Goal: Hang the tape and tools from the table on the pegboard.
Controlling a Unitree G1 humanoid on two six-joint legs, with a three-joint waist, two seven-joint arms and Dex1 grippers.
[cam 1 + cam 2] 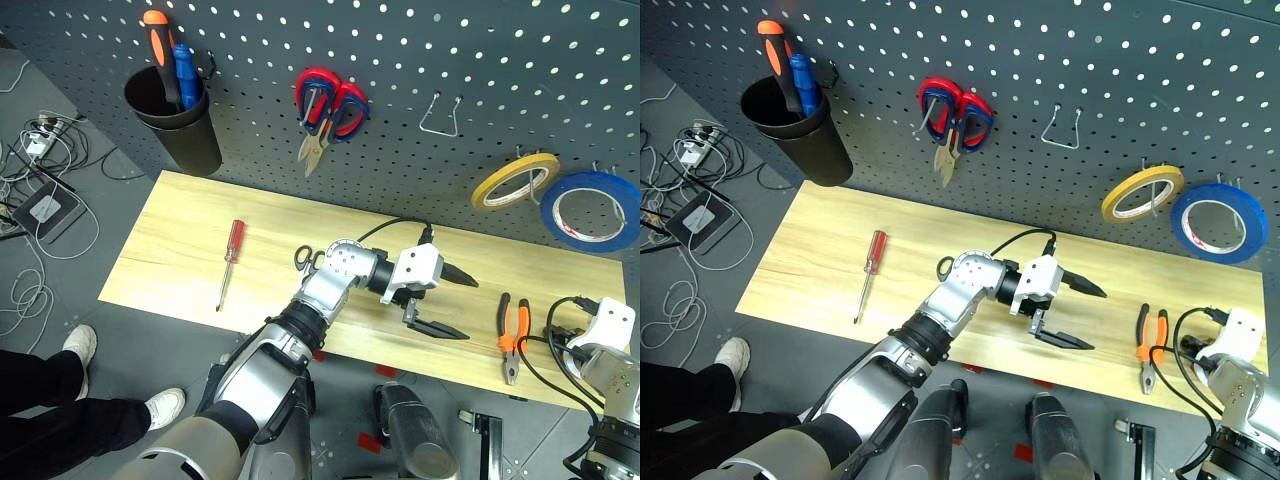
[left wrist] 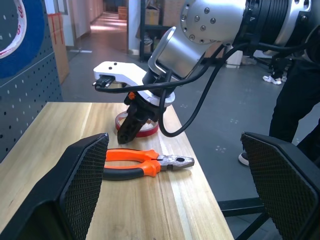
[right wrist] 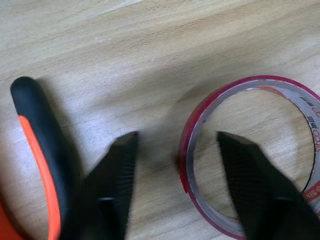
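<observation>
The table [image 1: 180,250] stands below the pegboard [image 1: 400,100]. The left gripper [image 1: 452,302] hangs above the middle of the table, its 2 fingers spread wide and empty. The right gripper [image 3: 175,165] is lowered onto the table's right end, 1 finger [image 3: 112,175] outside the red-pink tape [image 3: 200,125] and the other inside the ring, the band's wall between them; the fingers are part-way apart and do not visibly clamp the band. The tape lies flat on the wood. The pliers [image 1: 513,332] lie flat just beside it, jaws toward the table's near edge. The red-handled screwdriver [image 1: 231,258] lies on the left part of the table, well apart from both grippers. The black loops of the small scissors [image 1: 304,257] show beside the left arm. On the pegboard hang red-looped scissors [image 1: 328,108], a yellow roll [image 1: 515,180], a blue roll [image 1: 592,210] and a black cup [image 1: 175,120] holding 2 tools. A person's shoe [image 1: 78,345] stands on the floor at left.
</observation>
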